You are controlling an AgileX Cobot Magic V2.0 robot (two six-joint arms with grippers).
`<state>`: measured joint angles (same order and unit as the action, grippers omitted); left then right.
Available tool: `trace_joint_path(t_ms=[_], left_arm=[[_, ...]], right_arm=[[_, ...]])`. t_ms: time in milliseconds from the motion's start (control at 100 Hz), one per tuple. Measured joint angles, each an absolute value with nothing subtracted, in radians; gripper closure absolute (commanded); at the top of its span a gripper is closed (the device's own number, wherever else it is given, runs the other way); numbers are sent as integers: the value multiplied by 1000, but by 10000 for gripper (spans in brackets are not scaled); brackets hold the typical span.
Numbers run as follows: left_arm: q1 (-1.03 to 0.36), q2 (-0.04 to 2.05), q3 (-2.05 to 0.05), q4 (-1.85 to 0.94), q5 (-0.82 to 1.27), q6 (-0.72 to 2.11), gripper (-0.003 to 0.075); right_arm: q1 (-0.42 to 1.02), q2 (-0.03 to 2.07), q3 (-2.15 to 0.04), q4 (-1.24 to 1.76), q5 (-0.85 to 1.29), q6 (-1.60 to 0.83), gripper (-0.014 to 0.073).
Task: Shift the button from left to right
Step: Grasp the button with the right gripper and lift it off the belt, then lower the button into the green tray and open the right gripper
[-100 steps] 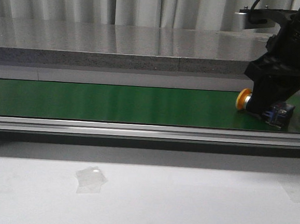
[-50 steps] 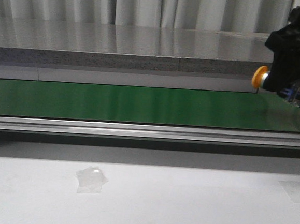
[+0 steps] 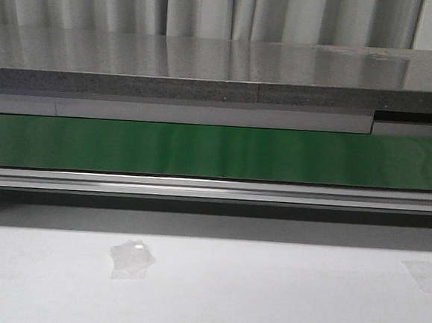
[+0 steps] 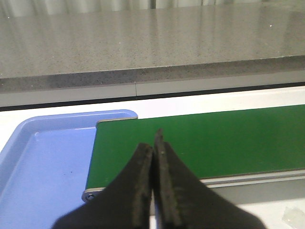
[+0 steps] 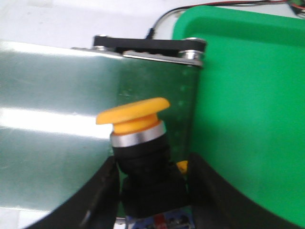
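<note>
Right end effector pinching button; left end effector pressed together; no legible writing.

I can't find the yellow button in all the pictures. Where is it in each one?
Front view: the button is not in it.
Left wrist view: not in it either; only the shut left gripper above the green belt and a blue tray.
Right wrist view: the button sits low in the middle, held between the right gripper fingers, beside a green tray.
Shared landmark: the green belt, seen in all three views.
</note>
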<state>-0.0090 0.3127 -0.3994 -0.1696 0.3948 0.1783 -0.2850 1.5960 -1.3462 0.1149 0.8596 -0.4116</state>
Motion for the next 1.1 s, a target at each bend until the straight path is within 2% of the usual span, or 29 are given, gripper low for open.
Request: trace_joint_path(t_ms=[330,780,1100], left_arm=[[-9,313,-399,-170,395,178,740],[-9,313,-399,-170,395,178,740],[-9,313,-399,-170,395,178,740]], right_arm=[[-422,1630,-1358,107,791,-412,348],[-429,1851,-1359,91,703,-410,348],[-429,1909,-1370,65,675,-410,341]])
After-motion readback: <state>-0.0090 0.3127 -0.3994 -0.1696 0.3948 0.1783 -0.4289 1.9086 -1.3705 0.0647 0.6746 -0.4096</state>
